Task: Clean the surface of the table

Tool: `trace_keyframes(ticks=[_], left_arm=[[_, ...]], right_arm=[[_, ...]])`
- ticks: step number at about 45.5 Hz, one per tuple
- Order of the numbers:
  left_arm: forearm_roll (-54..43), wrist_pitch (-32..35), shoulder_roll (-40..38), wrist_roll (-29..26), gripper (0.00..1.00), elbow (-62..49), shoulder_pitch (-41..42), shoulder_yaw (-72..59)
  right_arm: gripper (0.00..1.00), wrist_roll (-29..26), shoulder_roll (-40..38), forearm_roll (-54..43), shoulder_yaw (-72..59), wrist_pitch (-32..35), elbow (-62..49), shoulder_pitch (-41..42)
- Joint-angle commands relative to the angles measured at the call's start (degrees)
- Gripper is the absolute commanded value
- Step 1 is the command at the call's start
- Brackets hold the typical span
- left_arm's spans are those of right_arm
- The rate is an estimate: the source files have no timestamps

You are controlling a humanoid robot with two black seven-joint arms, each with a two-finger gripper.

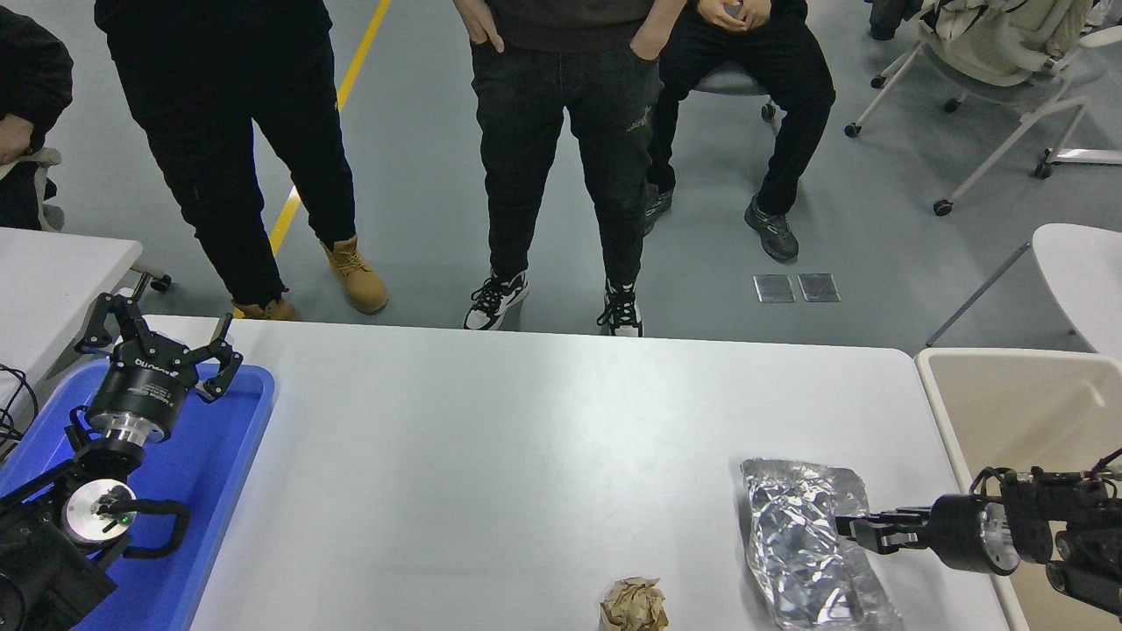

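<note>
- Mid-pickup: right black gripper [848,531] pinched onto the edge of the crinkled silver foil sheet [802,543], lying near the right edge of the wide smooth white table surface [491,464].
- Next, probably: lift clear, carry to the beige bin [1017,394] just beside the table.
- Crumpled brown paper ball [633,605] waiting at the near edge.
- Left black gripper [158,346] parked, fingers spread, over the blue plastic tray [237,438].

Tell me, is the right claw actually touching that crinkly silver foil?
Touching. In the head view the right gripper has its fingertips closed on the right edge of the foil, which bunches and folds toward them on the table surface.
</note>
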Motion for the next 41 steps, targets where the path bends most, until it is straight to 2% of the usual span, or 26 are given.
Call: trace_keyframes(ticks=[1, 21, 41], left_arm=[[0.00, 0.00, 0.00, 0.00, 1.00, 0.00, 0.00, 0.00], [0.00, 0.00, 0.00, 0.00, 1.00, 0.00, 0.00, 0.00], [0.00, 0.00, 0.00, 0.00, 1.00, 0.00, 0.00, 0.00]], right_arm=[[0.00, 0.12, 0.13, -0.03, -0.25, 0.22, -0.27, -0.21], [0.00, 0.73, -0.13, 1.73, 1.07, 0.13, -0.18, 1.10], [0.00, 8.03, -4.17, 5.07, 2.30, 0.48, 0.70, 6.81]])
